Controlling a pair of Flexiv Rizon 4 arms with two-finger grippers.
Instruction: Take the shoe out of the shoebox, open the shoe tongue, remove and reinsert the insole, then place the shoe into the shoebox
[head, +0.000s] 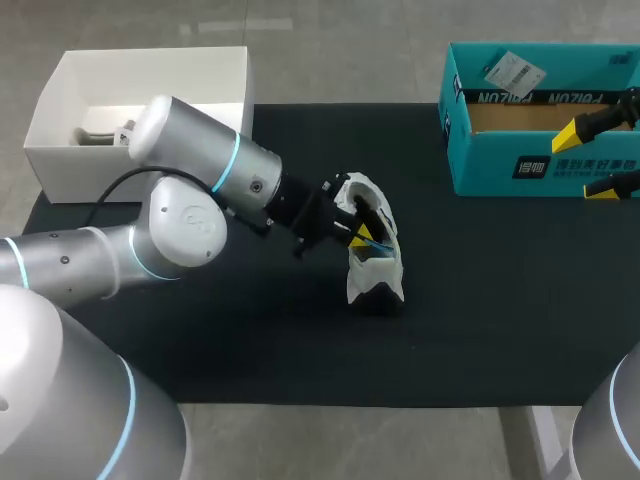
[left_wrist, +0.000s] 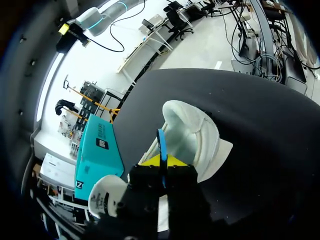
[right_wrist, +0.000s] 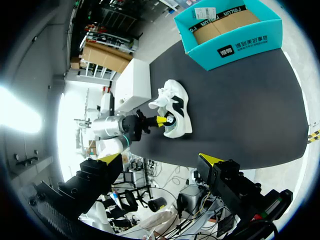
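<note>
Shoe (head: 375, 268) mid-table, its thin blue insole (left_wrist: 161, 142) pinched in the closed left end effector (left_wrist: 161, 161).
From the left: a white stiff-walled open box (head: 45, 165). Next is the white padded shoe with a white sole, its mouth spread wide, on the black-topped table (head: 480, 320). Then comes a teal cardboard shoebox (head: 500, 180), with the right end effector (head: 589, 160) spread open at its front edge.

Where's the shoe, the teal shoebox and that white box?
shoe (head: 383, 262), head view, on its white side.
teal shoebox (head: 540, 168), head view, on its front wall.
white box (head: 150, 75), head view, on its inner back wall.
</note>
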